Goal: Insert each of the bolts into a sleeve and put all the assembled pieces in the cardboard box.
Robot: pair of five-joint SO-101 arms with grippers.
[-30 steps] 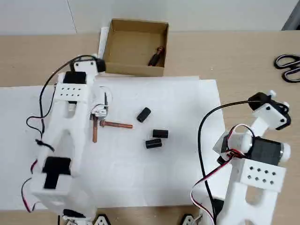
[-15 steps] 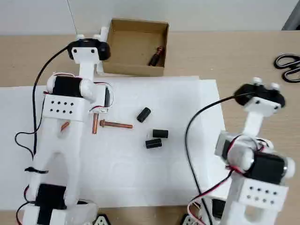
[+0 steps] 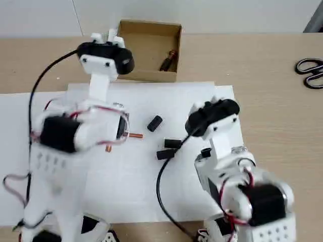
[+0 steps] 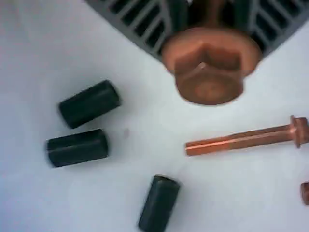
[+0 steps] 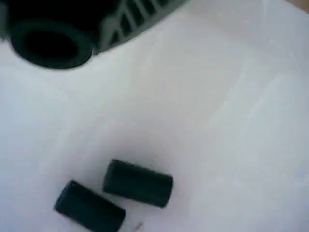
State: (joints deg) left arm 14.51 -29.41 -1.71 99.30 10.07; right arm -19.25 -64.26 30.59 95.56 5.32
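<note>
My left gripper (image 4: 208,19) is shut on a copper bolt (image 4: 208,65), whose hex head faces the left wrist camera. Below it on the white sheet lie three black sleeves (image 4: 89,103) (image 4: 77,147) (image 4: 158,203) and a loose bolt (image 4: 246,138). My right gripper (image 5: 53,29) is shut on a black sleeve (image 5: 50,43), seen end-on with its bore showing, above two lying sleeves (image 5: 138,182) (image 5: 88,205). In the high view the loose sleeves (image 3: 155,122) (image 3: 172,143) (image 3: 165,154) lie between the two arms, and the right gripper (image 3: 206,151) hangs just beside them. The cardboard box (image 3: 146,75) holds one assembled piece (image 3: 168,60).
A second loose bolt's end (image 3: 108,147) pokes out under the left arm, beside the lying bolt (image 3: 133,135). The white sheet (image 3: 192,101) covers the table's middle. Scissors (image 3: 310,70) lie at the far right on bare wood.
Both arms have swung in toward the middle of the sheet. The right arm has come from the table's right side to just beside the loose sleeves. The left arm has lifted higher.
</note>
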